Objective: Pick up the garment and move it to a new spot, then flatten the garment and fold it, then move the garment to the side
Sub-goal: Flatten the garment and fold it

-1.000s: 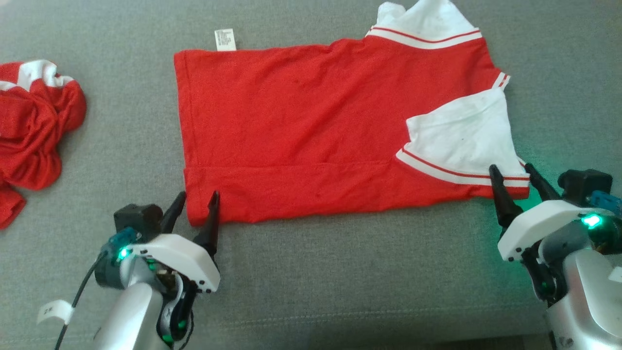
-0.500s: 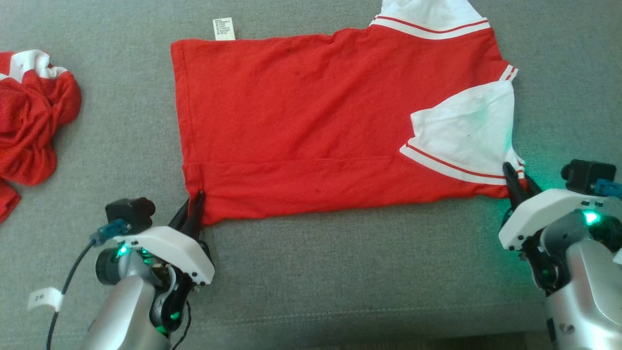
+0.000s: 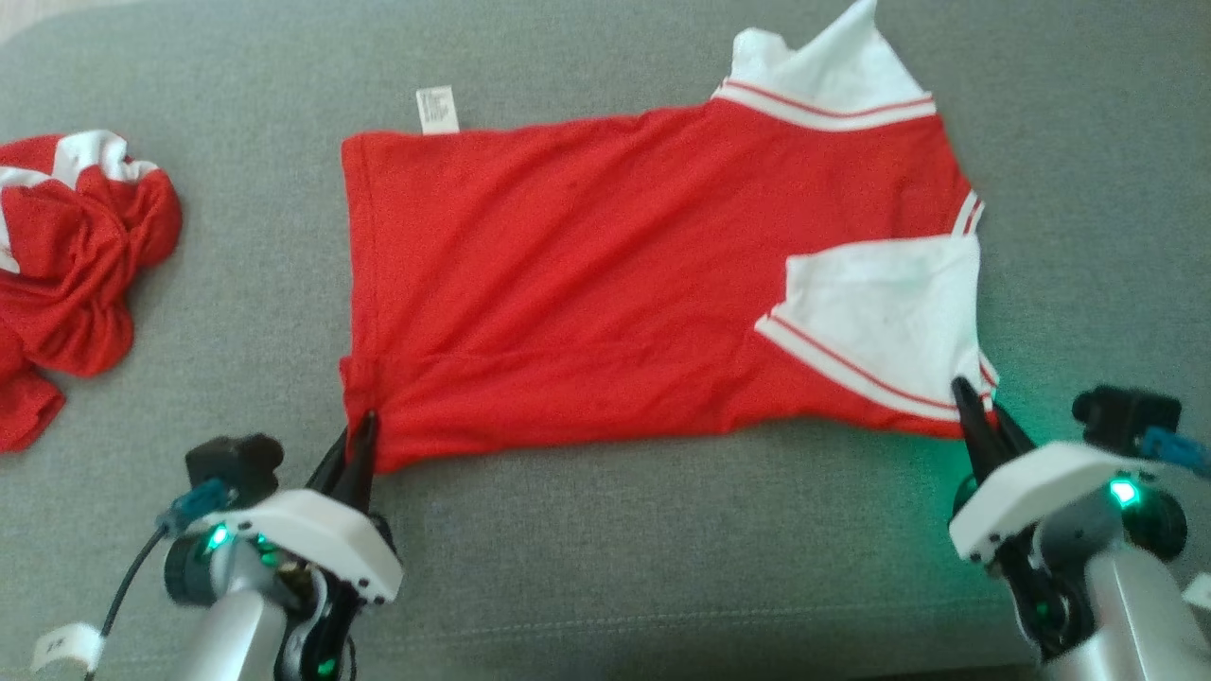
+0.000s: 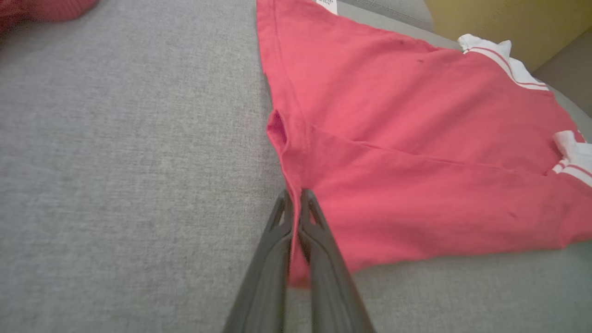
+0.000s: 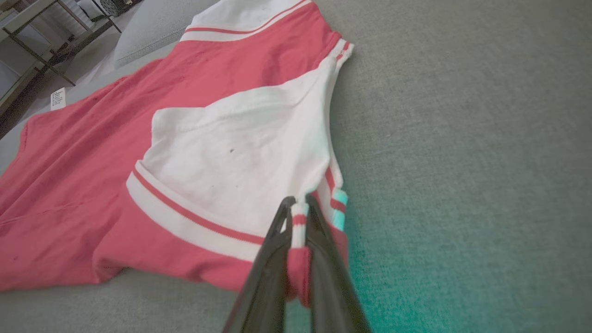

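Observation:
The garment (image 3: 587, 284) is a red shirt with white, red-striped sleeves, spread flat on the grey cushion with its near edge folded over. My left gripper (image 3: 362, 437) is shut on the garment's near left corner (image 4: 296, 217), and the cloth lifts slightly there. My right gripper (image 3: 979, 411) is shut on the near right corner, at the striped cuff of the white sleeve (image 5: 240, 157). A white label (image 3: 437, 109) sticks out at the far left edge. The second white sleeve (image 3: 833, 71) lies at the far right.
A second red and white garment (image 3: 66, 274) lies crumpled at the left of the grey cushion (image 3: 662, 549). Bare cushion runs in front of the shirt and to its right. In the right wrist view a metal shelf frame (image 5: 37, 27) stands beyond the cushion.
Both grippers went from open around the near corners to shut on them. The near edge has since risen slightly and the corners bunch. The head view has shifted a little.

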### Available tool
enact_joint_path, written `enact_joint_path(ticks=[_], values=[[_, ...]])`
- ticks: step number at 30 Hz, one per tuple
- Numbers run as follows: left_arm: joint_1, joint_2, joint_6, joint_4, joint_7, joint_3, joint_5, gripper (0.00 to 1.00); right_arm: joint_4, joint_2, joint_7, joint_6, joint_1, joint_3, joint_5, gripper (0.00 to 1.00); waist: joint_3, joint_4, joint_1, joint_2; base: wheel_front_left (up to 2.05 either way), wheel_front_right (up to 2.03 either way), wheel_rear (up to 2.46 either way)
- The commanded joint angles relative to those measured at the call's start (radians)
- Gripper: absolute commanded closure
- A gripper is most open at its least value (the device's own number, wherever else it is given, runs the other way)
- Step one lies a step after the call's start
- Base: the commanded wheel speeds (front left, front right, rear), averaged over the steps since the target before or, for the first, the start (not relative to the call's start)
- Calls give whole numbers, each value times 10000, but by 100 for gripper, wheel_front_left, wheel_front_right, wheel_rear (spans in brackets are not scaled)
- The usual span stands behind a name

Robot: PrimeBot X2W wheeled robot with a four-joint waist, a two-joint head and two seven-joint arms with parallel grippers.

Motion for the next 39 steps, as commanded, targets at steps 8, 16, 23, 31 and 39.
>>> enact_joint_path(ticks=[8,16,23,31,39], values=[[955,617,535,-1511,542,592,-209,100,-1300,273,426,-7,1244,-230,-84,100,-507,-56,0,0,0,0,0],[1242,641,786,-2014,656,497,-136,0,-2055,364,-226,-7,1323,68,-212,0,-704,-86,0,0,0,0,0],[1013,830,1283,-2908,-440,602,710,0,-3143,-4,-1755,-7,832,575,-991,0,-981,-100,0,0,0,0,0],[924,1100,1874,-4003,-908,526,1648,0,-3723,-47,-1857,-7,614,824,-1433,0,-1280,-51,0,0,0,0,0],[1205,1099,2136,-4233,-795,498,1695,0,-3762,1,-1657,-7,739,852,-1484,0,-1332,-9,0,0,0,0,0]])
